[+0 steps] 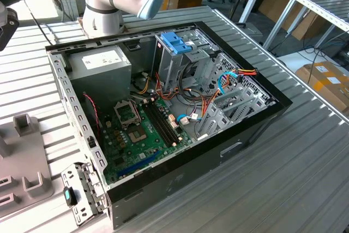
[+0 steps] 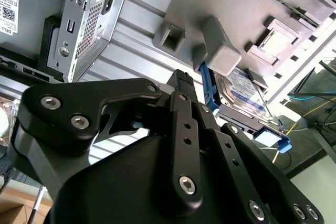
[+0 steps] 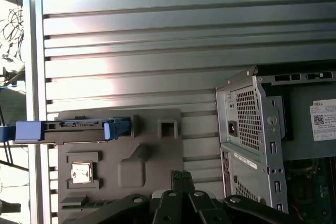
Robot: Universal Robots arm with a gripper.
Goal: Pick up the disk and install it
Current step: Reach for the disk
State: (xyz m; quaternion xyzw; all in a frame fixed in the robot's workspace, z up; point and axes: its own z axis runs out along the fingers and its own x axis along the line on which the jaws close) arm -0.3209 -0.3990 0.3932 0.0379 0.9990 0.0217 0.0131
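Grey moulded plastic fixture (image 3: 149, 153) holds the disk (image 3: 68, 129) on edge in a slot: flat silver metal w/ blue plastic rails. Black gripper (image 3: 181, 176) hangs near the fixture, jaws closed on nothing, apart from the disk. Open black PC case (image 1: 245, 135) contains green motherboard (image 1: 136, 135) and grey PSU box (image 1: 101, 64), on ribbed metal table (image 1: 283, 178).

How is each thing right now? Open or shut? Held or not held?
grey holder: lying flat, carrying the disk.
disk: standing on edge in the holder's slot, not held.
gripper: fingers shut, empty, apart from the disk.
computer case: lying on its side, cover off, insides showing.
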